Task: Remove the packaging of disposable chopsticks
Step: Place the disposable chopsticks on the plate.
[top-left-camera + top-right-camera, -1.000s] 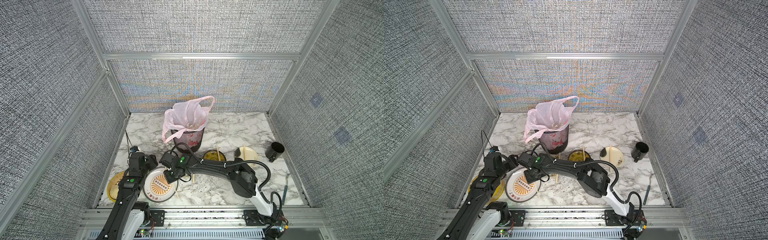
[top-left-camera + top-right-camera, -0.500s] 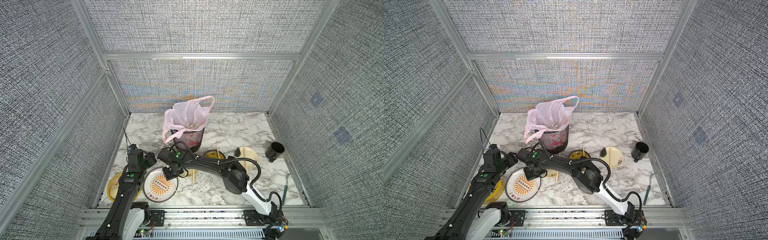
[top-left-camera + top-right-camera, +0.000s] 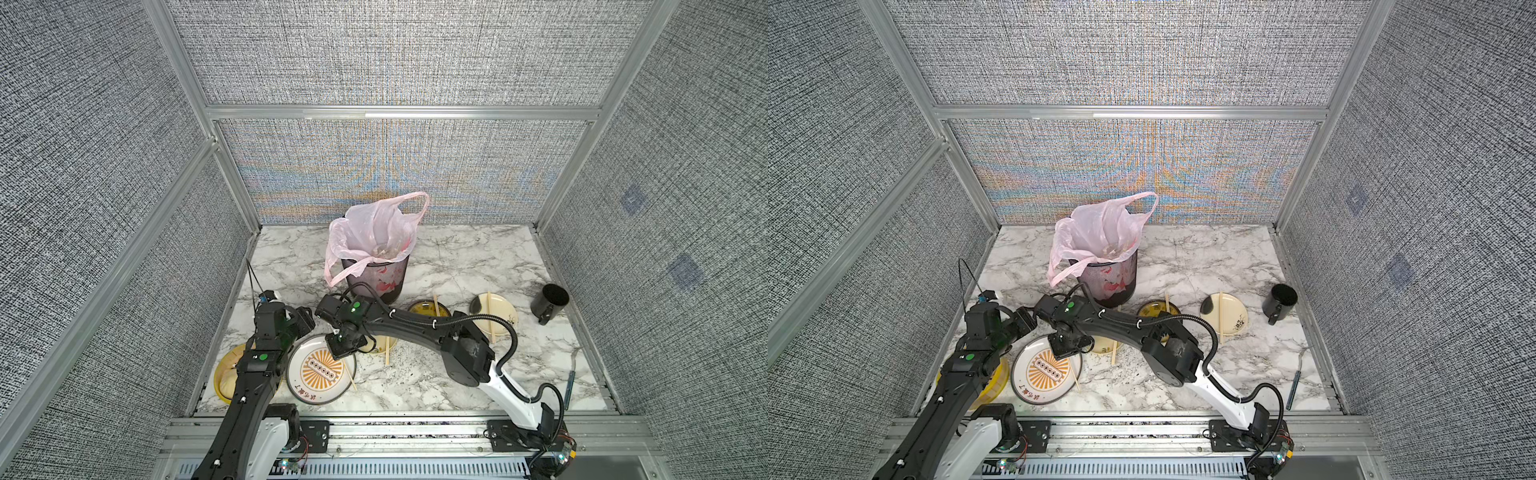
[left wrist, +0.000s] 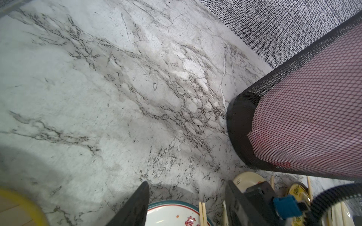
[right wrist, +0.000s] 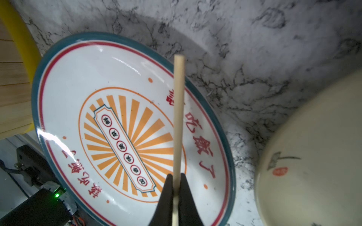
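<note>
My right gripper (image 5: 176,176) is shut on bare disposable chopsticks (image 5: 179,117), which reach out over the patterned plate (image 5: 78,88) past its rim. In both top views this gripper (image 3: 343,351) (image 3: 1065,347) hangs over the plate's far edge (image 3: 307,388), and the chopsticks' other end (image 3: 352,379) (image 3: 1074,374) shows at the plate's right rim. My left gripper (image 4: 187,183) (image 3: 305,320) is open and empty just left of it, above the plate (image 4: 170,213) and the chopstick tips (image 4: 202,213). No packaging is in view.
The mesh bin with the pink bag (image 3: 376,249) (image 4: 303,117) stands close behind both grippers. Other chopsticks lie on a small bowl (image 3: 387,351), a yellow dish (image 3: 436,303) and a cream plate (image 3: 489,318). A yellow-rimmed wooden plate (image 3: 226,378) sits left, a black mug (image 3: 548,303) far right.
The right arm's elbow has shifted a little to the left, while its gripper stays at the plate's far edge with the chopsticks. The left arm has barely moved.
</note>
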You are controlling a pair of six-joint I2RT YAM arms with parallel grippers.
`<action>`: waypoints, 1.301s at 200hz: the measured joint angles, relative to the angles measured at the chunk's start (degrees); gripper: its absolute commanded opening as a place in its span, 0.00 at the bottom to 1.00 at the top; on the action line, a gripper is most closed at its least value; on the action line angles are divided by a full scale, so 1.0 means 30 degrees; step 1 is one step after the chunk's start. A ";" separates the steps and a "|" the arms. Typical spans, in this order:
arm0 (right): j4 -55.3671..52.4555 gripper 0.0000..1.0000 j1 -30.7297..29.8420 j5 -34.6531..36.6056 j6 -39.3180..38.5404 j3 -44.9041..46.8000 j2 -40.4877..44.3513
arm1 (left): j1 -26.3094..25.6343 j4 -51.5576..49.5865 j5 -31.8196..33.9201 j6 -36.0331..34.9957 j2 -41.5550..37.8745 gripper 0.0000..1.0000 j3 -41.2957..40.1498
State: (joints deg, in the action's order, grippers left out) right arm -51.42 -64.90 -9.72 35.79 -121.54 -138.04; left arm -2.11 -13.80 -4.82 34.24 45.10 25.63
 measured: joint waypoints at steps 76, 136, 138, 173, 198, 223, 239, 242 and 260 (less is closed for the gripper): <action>-0.0197 0.09 0.0015 0.0168 -0.0153 -0.0095 -0.0153 | 0.0000 0.0146 -0.0386 -0.0066 -0.0255 0.62 -0.0146; 0.0379 0.14 0.0073 0.0233 -0.0211 0.0437 0.0124 | 0.0000 0.0153 -0.0466 -0.0102 -0.0401 0.62 -0.0226; 0.0393 0.14 0.0087 0.0233 -0.0204 0.0437 0.0124 | 0.0000 0.0153 -0.0474 -0.0109 -0.0401 0.62 -0.0226; 0.0576 0.20 0.0117 0.0233 -0.0211 0.0401 0.0124 | 0.0000 0.0160 -0.0605 -0.0168 -0.0466 0.63 -0.0233; 0.0656 0.20 0.0095 0.0321 -0.0211 0.0401 0.0124 | 0.0000 0.0284 -0.0605 -0.0233 -0.0648 0.62 -0.0262; 0.0648 0.20 0.0022 0.1013 -0.0204 0.0401 0.0124 | 0.0000 0.0284 -0.0619 -0.0277 -0.0823 0.62 -0.0277; 0.0648 0.20 -0.0073 0.1224 -0.0189 0.0401 0.0124 | 0.0000 0.0284 -0.0619 -0.0284 -0.0889 0.62 -0.0321; 0.0648 0.20 -0.0095 0.1246 -0.0189 0.0401 0.0124 | 0.0000 0.0291 -0.0627 -0.0284 -0.0896 0.63 -0.0335; 0.0641 0.20 -0.0131 0.1734 -0.0095 0.0401 0.0124 | 0.0000 0.0284 -0.0721 -0.0291 -0.0969 0.63 -0.0379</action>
State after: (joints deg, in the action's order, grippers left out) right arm -49.50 -65.30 -4.51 35.51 -120.33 -137.67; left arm -2.11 -12.95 -6.98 33.36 42.19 24.49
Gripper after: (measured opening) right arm 0.201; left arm 0.625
